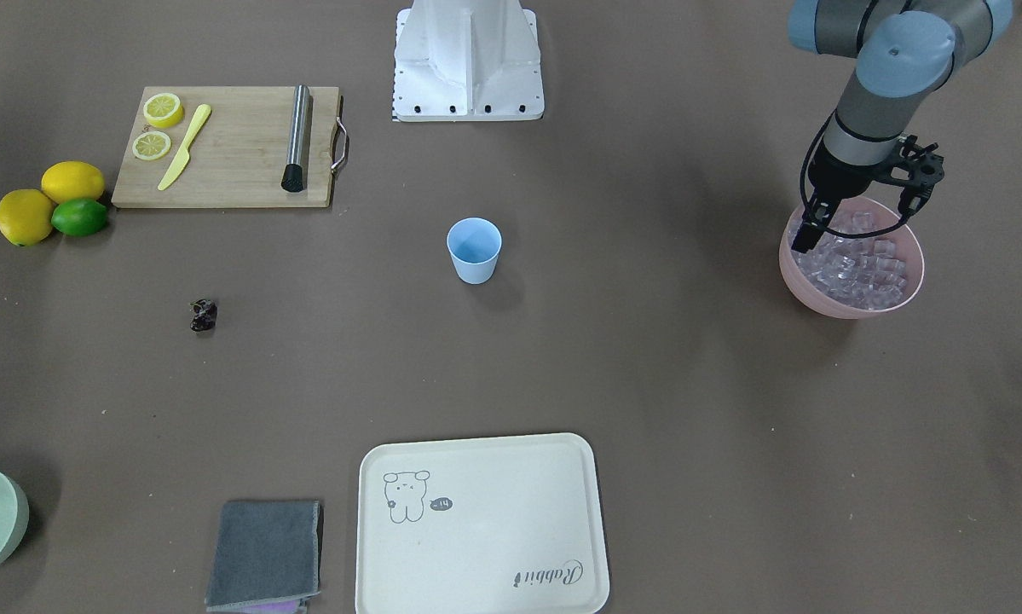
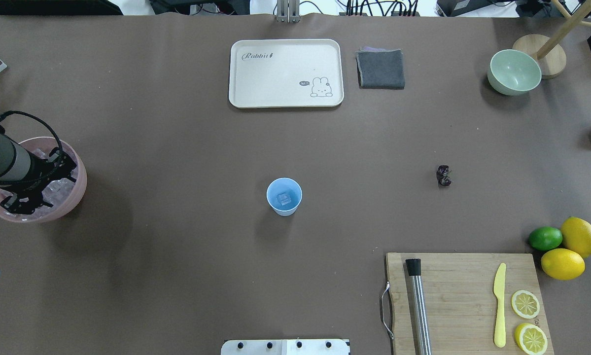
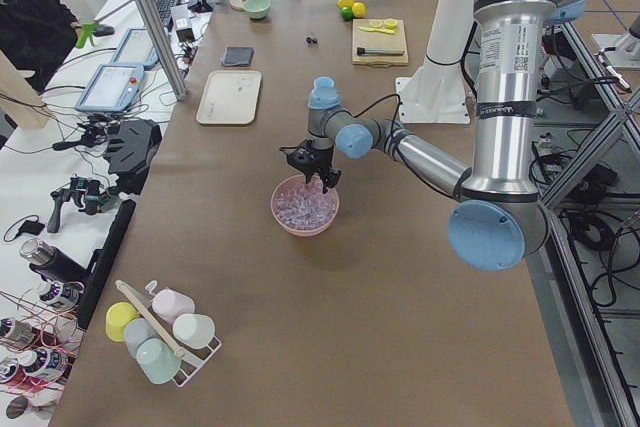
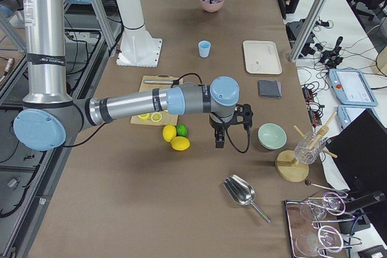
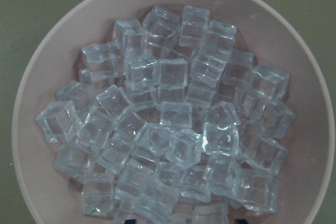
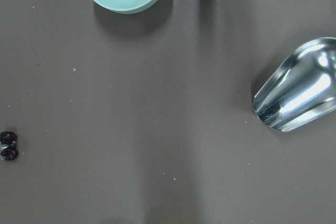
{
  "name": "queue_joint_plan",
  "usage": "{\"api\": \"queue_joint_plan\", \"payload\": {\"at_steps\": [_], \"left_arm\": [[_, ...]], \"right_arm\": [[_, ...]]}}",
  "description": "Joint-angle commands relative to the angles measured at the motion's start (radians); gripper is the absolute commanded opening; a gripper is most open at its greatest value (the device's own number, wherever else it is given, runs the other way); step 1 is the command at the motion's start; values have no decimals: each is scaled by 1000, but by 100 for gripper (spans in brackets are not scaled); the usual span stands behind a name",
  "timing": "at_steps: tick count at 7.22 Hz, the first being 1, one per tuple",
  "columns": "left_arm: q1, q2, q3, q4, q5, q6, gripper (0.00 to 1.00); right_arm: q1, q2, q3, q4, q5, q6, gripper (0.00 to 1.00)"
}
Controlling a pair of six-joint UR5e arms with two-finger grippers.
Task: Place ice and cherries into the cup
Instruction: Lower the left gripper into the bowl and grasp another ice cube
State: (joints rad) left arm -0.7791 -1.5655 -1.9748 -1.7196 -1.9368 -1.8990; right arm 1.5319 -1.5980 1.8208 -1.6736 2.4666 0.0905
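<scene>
The light-blue cup (image 2: 284, 196) stands upright mid-table with one clear ice cube (image 2: 284, 198) inside. Many more ice cubes (image 5: 168, 124) fill the pink bowl (image 1: 851, 311) at the robot's left end. My left gripper (image 1: 856, 228) hangs just over that bowl, fingers apart and empty. The dark cherries (image 2: 443, 175) lie on the bare table on the robot's right side, also at the left edge of the right wrist view (image 6: 9, 146). My right gripper (image 4: 225, 137) shows only in the exterior right view, near the lemons; it is open and empty.
A wooden cutting board (image 2: 458, 291) with a steel muddler, yellow knife and lemon slices lies near right. Two lemons and a lime (image 2: 545, 238) sit beside it. A cream tray (image 2: 285, 96), grey cloth (image 2: 380, 69), green bowl (image 2: 514, 72) and metal scoop (image 6: 302, 90) lie further out.
</scene>
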Motion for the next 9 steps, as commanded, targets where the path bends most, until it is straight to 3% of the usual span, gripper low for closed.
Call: {"api": "queue_joint_plan", "payload": {"at_steps": [1,8,9], "left_arm": [[0,-10,1,2,-1,2,69],[15,-14,-3,3,-1,-9,66],[15,-14,-1,3,-1,-6,52]], "right_arm": [[1,0,0,0,0,0,100],[2,-22,12,0,-2,-9,100],[2,-22,12,0,-2,-9,100]]}}
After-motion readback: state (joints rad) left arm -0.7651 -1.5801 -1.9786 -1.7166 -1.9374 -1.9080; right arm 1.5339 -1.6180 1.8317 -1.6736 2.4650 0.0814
